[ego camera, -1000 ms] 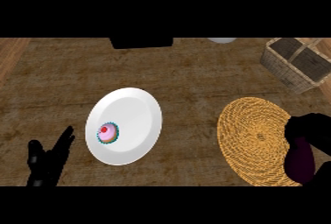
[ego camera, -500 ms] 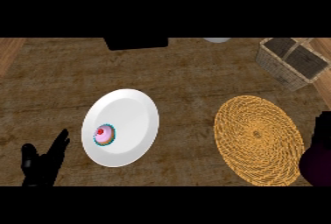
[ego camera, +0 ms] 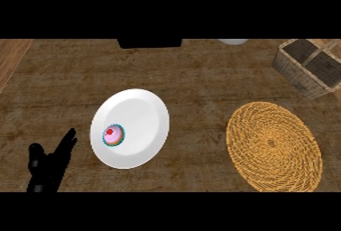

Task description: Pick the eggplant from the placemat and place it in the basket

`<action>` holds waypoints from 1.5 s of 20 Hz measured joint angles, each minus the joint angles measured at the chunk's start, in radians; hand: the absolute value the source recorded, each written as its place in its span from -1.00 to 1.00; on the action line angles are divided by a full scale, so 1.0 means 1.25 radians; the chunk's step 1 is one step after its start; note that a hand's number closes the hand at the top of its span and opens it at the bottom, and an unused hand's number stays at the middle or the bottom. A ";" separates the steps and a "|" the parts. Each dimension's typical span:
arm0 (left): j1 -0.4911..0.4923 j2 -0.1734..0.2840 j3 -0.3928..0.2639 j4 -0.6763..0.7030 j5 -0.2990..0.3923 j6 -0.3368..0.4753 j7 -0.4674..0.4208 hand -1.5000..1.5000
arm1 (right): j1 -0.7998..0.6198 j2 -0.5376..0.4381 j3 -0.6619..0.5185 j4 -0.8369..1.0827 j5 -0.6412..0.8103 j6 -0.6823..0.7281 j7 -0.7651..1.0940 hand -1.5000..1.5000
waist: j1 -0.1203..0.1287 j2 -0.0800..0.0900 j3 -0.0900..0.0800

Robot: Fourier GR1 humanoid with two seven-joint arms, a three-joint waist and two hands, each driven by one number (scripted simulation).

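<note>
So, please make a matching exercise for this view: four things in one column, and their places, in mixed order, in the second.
Things:
1. cupcake
2. woven placemat
3. basket
4. left hand

Places:
A. top right corner
B. lower left edge, fingers straight
C. on the white plate
D. right of the plate, flat on the counter

Pairs: 1-C, 2-D, 3-A, 4-B
</note>
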State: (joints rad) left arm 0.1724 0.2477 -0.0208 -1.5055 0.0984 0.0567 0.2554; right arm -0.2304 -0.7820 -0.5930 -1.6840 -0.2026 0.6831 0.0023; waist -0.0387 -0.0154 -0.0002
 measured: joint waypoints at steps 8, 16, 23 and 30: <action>-0.040 -0.013 -0.020 0.026 -0.014 -0.017 -0.010 0.00 | -0.238 -0.205 0.002 0.194 -0.156 -0.033 0.261 1.00 | 0.042 0.009 0.002; -0.061 -0.019 -0.018 0.048 -0.021 -0.031 -0.027 0.00 | -0.404 -0.263 0.121 0.394 -0.055 -0.049 0.212 1.00 | 0.062 0.015 0.005; -0.074 -0.024 -0.016 0.044 -0.019 -0.033 0.005 0.00 | -0.505 -0.228 0.210 0.562 0.060 -0.069 0.096 1.00 | 0.067 0.016 0.006; -0.068 -0.027 -0.012 0.042 -0.024 -0.035 -0.004 0.00 | -0.566 -0.162 0.227 0.736 0.091 -0.090 0.042 1.00 | 0.065 0.016 0.007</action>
State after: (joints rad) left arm 0.0870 0.2145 -0.0353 -1.4532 0.0680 0.0131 0.2508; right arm -0.9373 -0.9851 -0.3092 -0.7642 -0.0885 0.5711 0.0551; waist 0.0420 0.0046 0.0086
